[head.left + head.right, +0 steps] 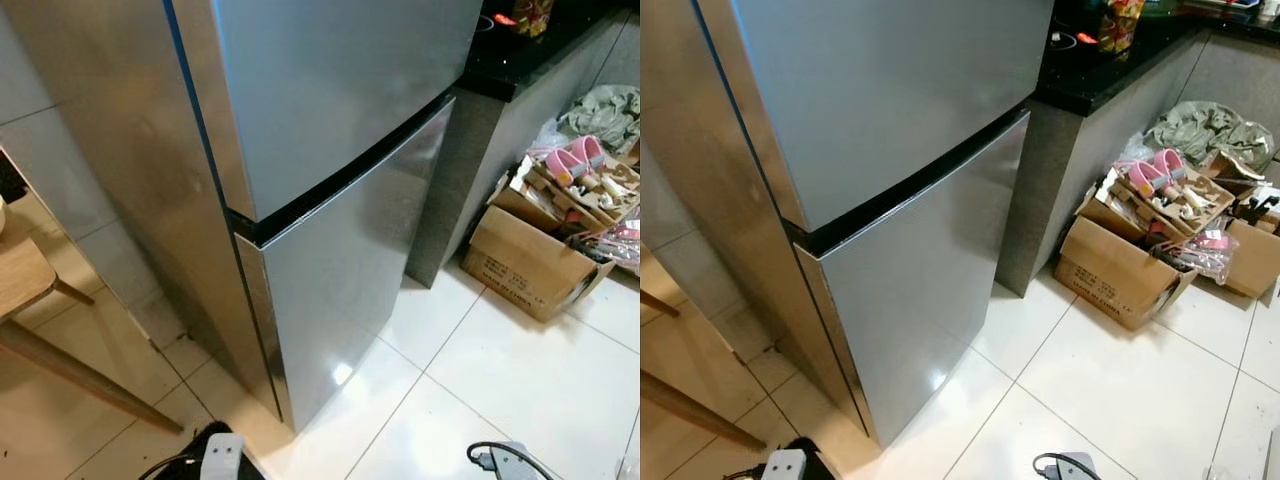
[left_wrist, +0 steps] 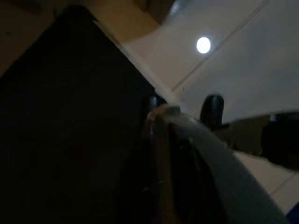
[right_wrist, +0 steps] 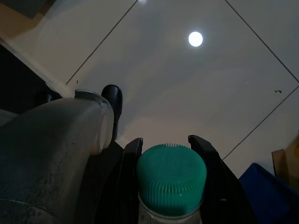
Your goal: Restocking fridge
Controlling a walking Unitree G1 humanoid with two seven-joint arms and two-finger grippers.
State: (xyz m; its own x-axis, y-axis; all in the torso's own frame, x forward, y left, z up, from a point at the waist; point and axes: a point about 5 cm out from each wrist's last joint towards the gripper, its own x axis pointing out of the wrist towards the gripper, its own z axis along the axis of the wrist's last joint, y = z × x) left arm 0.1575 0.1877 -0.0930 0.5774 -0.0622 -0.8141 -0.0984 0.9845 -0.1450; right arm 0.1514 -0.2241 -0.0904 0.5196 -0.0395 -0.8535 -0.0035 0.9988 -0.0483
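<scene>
A tall silver fridge (image 1: 330, 150) stands straight ahead with its upper door (image 1: 890, 90) and lower door (image 1: 920, 290) both closed, a black seam between them. In the right wrist view my right gripper (image 3: 166, 141) is shut on a clear bottle with a ribbed green cap (image 3: 171, 179), which stands upright between the two black fingers (image 3: 133, 154) above the pale floor tiles. The left wrist view is very dark and blurred; a grey rounded part of my own body (image 2: 196, 154) crosses it. Both arms hang low in front of the fridge.
A black countertop (image 1: 530, 50) on a grey cabinet adjoins the fridge on the right. An open cardboard box (image 1: 530, 260) with pink slippers (image 1: 575, 160) and clutter sits on the floor beside it. A wooden table leg (image 1: 70, 370) slants at the left. White floor tiles (image 1: 520, 380) lie ahead.
</scene>
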